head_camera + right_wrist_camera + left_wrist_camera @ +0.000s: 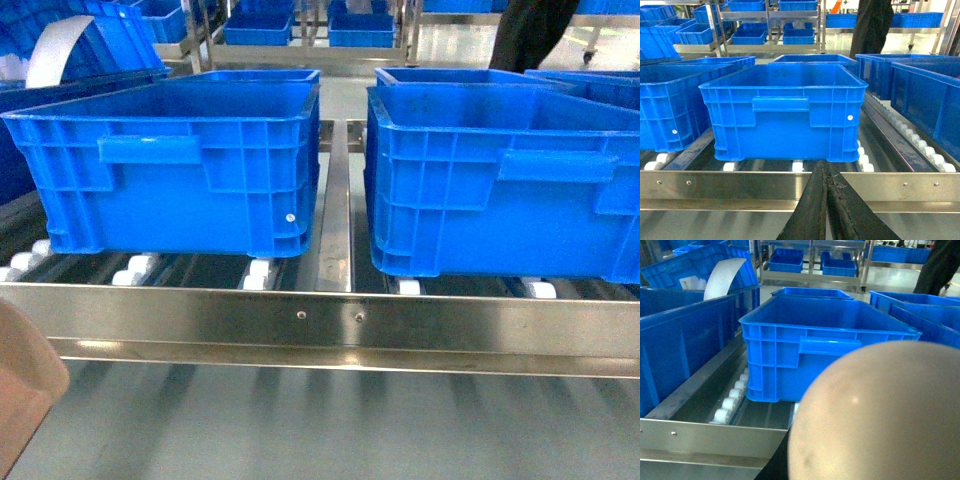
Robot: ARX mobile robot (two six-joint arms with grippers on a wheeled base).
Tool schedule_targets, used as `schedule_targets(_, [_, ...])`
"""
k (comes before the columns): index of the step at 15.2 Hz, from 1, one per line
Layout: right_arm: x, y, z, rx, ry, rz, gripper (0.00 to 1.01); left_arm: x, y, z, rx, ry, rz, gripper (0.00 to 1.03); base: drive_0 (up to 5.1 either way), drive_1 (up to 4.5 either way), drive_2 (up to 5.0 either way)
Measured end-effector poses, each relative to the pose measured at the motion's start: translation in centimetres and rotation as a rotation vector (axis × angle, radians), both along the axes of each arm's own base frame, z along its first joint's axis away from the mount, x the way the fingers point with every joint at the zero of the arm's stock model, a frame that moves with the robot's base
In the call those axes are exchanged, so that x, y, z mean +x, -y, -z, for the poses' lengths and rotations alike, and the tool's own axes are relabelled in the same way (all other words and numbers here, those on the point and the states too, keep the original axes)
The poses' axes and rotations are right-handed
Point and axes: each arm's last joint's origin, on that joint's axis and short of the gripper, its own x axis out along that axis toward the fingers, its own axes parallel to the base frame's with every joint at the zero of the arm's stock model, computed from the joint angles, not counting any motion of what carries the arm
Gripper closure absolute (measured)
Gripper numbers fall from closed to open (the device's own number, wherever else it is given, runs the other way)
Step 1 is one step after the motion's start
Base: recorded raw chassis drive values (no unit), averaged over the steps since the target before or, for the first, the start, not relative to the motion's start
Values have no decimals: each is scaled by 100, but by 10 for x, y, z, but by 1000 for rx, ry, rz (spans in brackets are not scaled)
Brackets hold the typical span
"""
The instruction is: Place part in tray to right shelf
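Ahead of the right gripper (827,210), whose black fingers are pressed together, stands a large blue plastic crate (785,107) on the shiny stainless-steel roller shelf (740,186); the left gripper's state is hidden behind the beige part. Delivery seems underway; next, bring the part over the rail to the blue crate.

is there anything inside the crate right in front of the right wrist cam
No, the crate in the right wrist view shows only bare blue inner walls above its rim, with no contents visible.

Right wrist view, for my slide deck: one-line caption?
Shut claw faces a blue crate on the right shelf.
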Motion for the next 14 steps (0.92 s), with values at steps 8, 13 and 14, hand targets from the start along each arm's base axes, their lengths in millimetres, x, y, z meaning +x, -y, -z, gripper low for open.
schedule_targets(8, [-13,0,3,0,-10,0,99,-34,-14,15,1,13,2,91,0,0,0])
schedule_targets(13, [-13,0,3,0,-10,0,99,-46,-14,17,1,38,3,91,0,0,0])
schedule_targets(14, [-13,0,3,0,-10,0,99,-48,-14,18,1,30,4,91,0,0,0])
